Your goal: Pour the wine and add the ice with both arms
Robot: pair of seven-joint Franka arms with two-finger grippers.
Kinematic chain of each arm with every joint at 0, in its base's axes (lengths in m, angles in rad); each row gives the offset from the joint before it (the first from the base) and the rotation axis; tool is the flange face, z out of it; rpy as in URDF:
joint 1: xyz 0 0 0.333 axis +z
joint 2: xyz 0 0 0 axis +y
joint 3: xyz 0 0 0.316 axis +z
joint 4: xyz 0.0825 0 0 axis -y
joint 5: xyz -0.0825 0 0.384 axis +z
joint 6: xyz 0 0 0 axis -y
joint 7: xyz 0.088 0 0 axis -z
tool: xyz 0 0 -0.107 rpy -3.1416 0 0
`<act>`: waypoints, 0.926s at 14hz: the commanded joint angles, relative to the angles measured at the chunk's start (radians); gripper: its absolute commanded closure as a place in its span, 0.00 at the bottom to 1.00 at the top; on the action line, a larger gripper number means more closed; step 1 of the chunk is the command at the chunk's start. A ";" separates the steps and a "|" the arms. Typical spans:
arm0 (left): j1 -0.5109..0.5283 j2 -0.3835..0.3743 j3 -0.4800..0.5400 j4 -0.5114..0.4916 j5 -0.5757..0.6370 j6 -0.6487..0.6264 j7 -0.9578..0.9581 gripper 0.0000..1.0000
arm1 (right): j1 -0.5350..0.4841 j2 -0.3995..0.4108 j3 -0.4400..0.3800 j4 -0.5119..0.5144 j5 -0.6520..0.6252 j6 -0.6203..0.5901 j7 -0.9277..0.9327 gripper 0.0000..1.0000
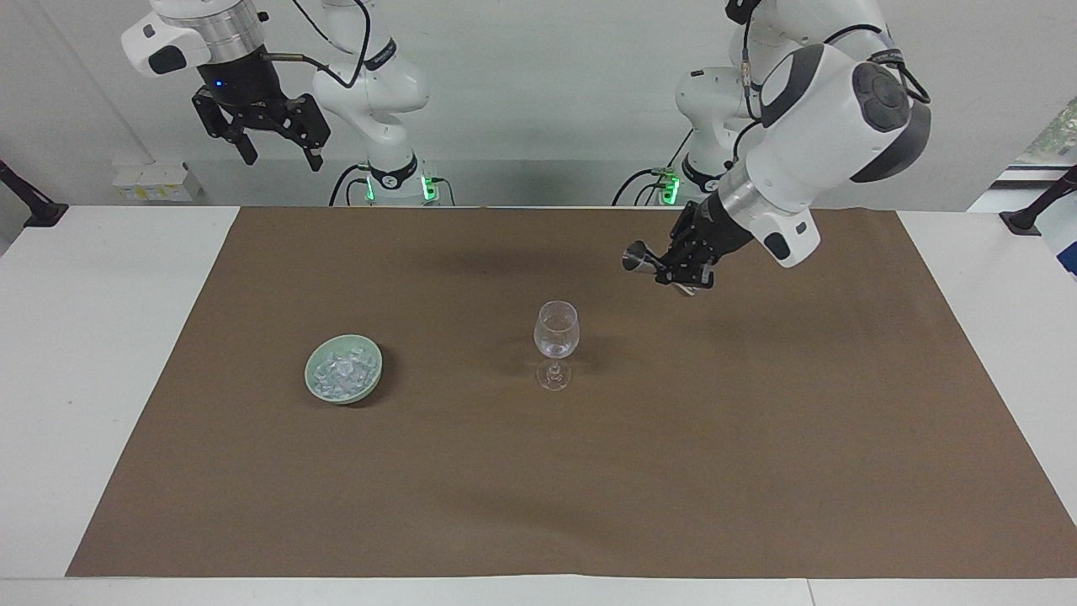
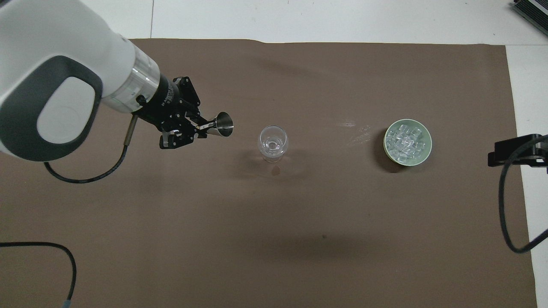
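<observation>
A clear stemmed wine glass (image 1: 556, 343) (image 2: 273, 143) stands upright mid-table. No wine shows; the glass looks clear. Ice (image 1: 340, 370) (image 2: 406, 141) fills a pale green bowl (image 1: 313, 380) (image 2: 424, 156) beside the glass, toward the right arm's end. My left gripper (image 1: 680, 274) (image 2: 200, 128) is shut on a small metal jigger (image 1: 637, 257) (image 2: 222, 125), which lies on its side in the air. The gripper hangs over the mat beside the glass, toward the left arm's end. High over the table's edge near its base, my right gripper (image 1: 283, 156) waits, open and holding nothing.
A brown mat (image 1: 757, 421) covers most of the white table. A faint wet smear (image 2: 357, 130) marks the mat between glass and bowl. Black cables (image 2: 64, 256) trail at the robots' edge of the overhead view.
</observation>
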 commanded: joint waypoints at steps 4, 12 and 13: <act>-0.014 -0.030 0.162 -0.037 -0.199 -0.091 0.176 1.00 | -0.009 -0.007 -0.003 -0.013 0.001 0.021 -0.030 0.00; -0.005 -0.025 0.352 -0.123 -0.409 -0.148 0.448 1.00 | -0.014 0.052 -0.001 -0.007 -0.003 0.093 -0.031 0.00; -0.005 -0.025 0.383 -0.145 -0.444 -0.150 0.489 1.00 | -0.014 0.063 0.002 -0.010 -0.003 0.113 -0.031 0.00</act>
